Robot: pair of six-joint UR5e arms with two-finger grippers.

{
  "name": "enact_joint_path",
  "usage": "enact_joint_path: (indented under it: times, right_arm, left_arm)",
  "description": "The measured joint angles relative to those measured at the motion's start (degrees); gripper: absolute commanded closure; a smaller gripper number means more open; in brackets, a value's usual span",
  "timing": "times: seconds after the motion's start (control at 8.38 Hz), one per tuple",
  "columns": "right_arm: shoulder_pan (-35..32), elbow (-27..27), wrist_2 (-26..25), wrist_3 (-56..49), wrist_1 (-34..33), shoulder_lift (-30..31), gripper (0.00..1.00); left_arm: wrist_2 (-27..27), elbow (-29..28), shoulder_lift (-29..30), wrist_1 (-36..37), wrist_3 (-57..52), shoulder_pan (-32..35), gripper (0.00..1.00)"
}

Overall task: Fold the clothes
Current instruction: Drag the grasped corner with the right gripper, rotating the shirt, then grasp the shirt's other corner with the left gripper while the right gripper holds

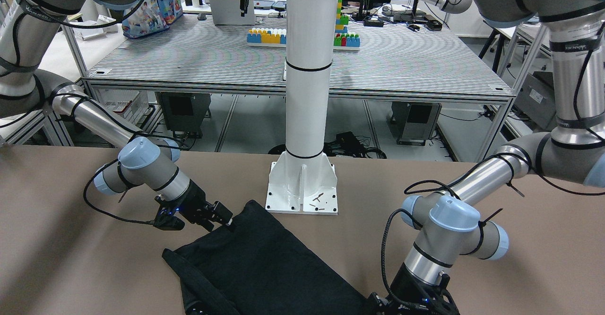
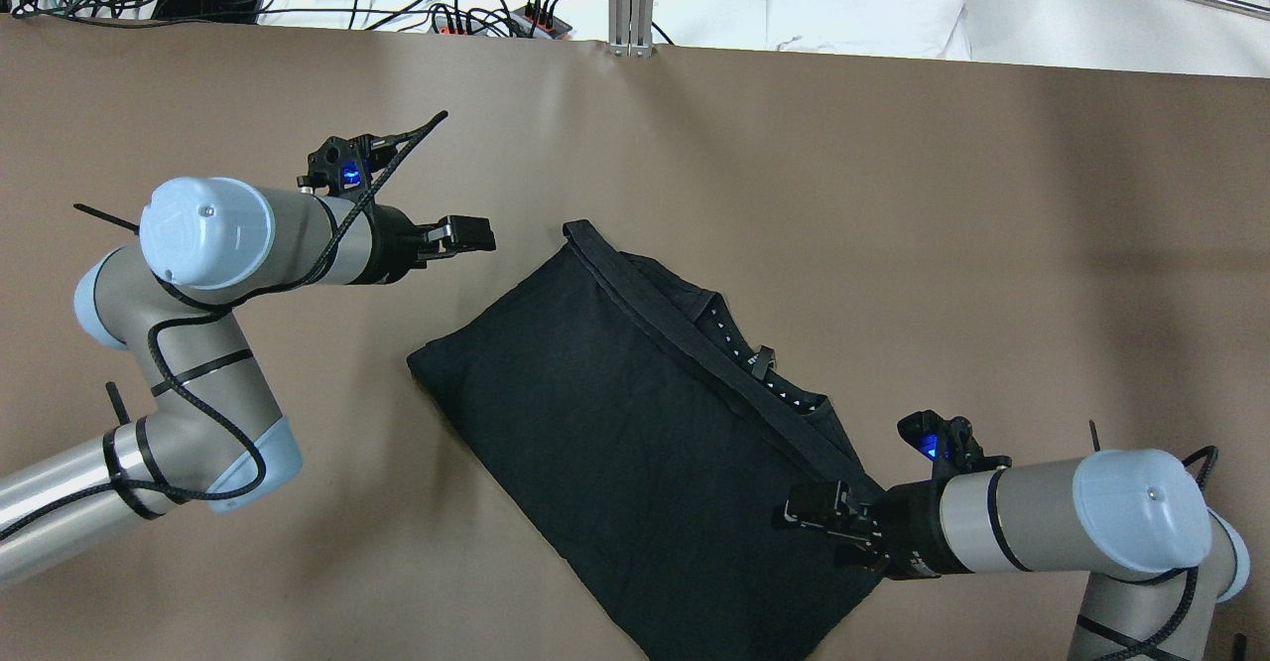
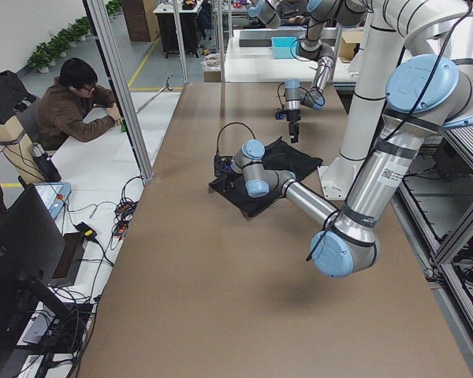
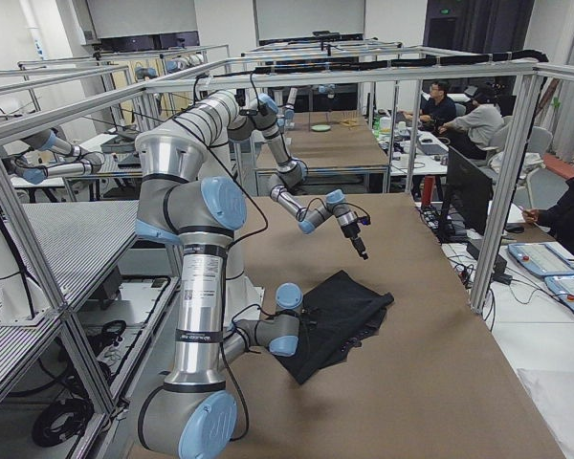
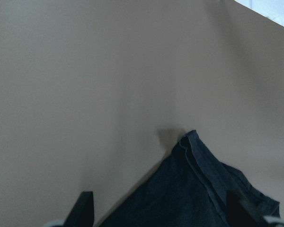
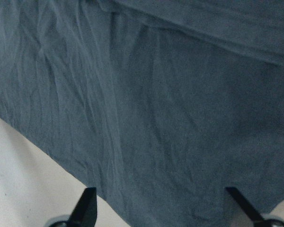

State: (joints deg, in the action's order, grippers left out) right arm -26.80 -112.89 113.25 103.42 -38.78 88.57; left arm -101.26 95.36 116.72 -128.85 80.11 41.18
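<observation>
The black garment (image 2: 615,413) lies diagonally at centre frame on the bench (image 2: 893,195). The left hand (image 2: 474,234), released, hangs near its upper-left corner; the right hand (image 2: 806,514), released, is over its lower right.

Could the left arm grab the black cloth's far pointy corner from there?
Probably yes: the open left pincer points at that corner of the black garment, with only table between them.

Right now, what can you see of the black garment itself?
The black garment is soft, wrinkled fabric lying flat on the brown table, set diagonally as a rough rectangle. A hemmed band runs along its far long edge, with a neck opening showing pale stitching behind it. The open right gripper is over its right edge; the open left gripper is clear of its far corner.
</observation>
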Motion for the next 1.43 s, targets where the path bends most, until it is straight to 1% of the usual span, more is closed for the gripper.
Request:
enact_joint_path:
  times: [0.12, 0.48, 0.6, 0.84, 1.43]
  right_arm:
    - [-1.1, 0.1, -1.2, -1.3, -0.7, 0.0, 0.06]
    - [-1.9, 0.4, -5.1, -2.6, -2.6, -0.1, 0.06]
    - [-1.9, 0.4, -5.8, -2.7, -2.8, -0.2, 0.06]
    - [-1.9, 0.2, -6.4, -2.6, -2.9, -0.6, 0.06]
    - [-2.5, 0.4, -6.5, -2.6, -3.1, -0.8, 0.06]
  left_arm:
    - [0.0, 0.7, -1.8, -0.4, 0.0, -1.4, 0.00]
    - [-0.1, -1.1, -7.7, -8.5, 0.2, -3.9, 0.00]
    - [-0.1, -1.5, -8.8, -9.8, 0.2, -4.3, 0.00]
    - [0.0, -2.4, -9.7, -10.4, 0.3, -4.8, 0.00]
    - [0.9, -3.9, -9.3, -10.5, 0.1, -7.0, 0.00]
